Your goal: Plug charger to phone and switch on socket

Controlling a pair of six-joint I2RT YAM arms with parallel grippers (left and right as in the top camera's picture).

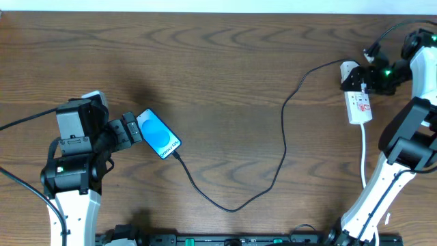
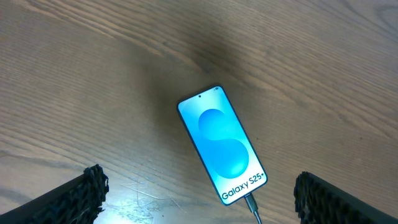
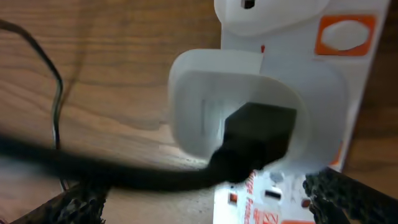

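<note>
The phone (image 2: 222,143) lies face up on the table, its blue screen lit; it shows too as the phone (image 1: 158,134). The charger's small tip (image 2: 251,204) is plugged into its lower end. My left gripper (image 2: 199,208) hovers open over it, fingers (image 2: 78,198) wide apart and touching nothing. The black charger cable (image 1: 232,208) loops across the table to a white adapter (image 3: 242,106), where its black plug (image 3: 260,134) sits. The adapter is seated in the white socket (image 3: 354,93), also seen as the socket (image 1: 359,106). My right gripper (image 3: 208,211) stands open just above it.
The socket's white cord (image 1: 364,157) runs down the right side beside my right arm (image 1: 399,147). A red-orange switch or marking (image 3: 345,34) sits on the strip beyond the adapter. Bare wooden table (image 1: 225,61) lies between the two arms.
</note>
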